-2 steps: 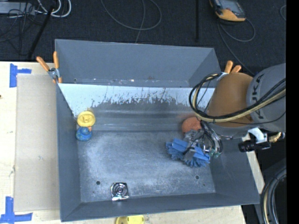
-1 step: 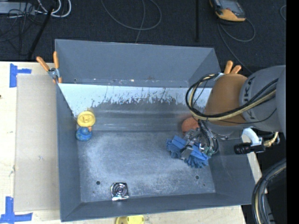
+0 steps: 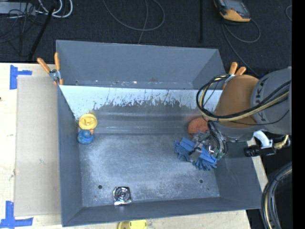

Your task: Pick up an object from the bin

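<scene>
Pincer (image 3: 209,146) low at the bin's (image 3: 143,68) right side, right on the blue spiky toy (image 3: 185,149) — an orange-brown lump (image 3: 195,125) just behind. Apart or together? Cannot tell.

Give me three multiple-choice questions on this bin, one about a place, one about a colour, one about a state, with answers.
1. Where does the silver metal piece lie?
A. by the lower wall of the bin
B. upper right corner
C. under the arm

2. The spiky toy is:
A. red
B. blue
C. green

3. The end effector is:
A. outside the bin
B. down inside, at the spiky toy
C. over the yellow figure

Answers: A, it sits alone near that wall; B, its spikes are blue; B, it is low over that toy.
</scene>
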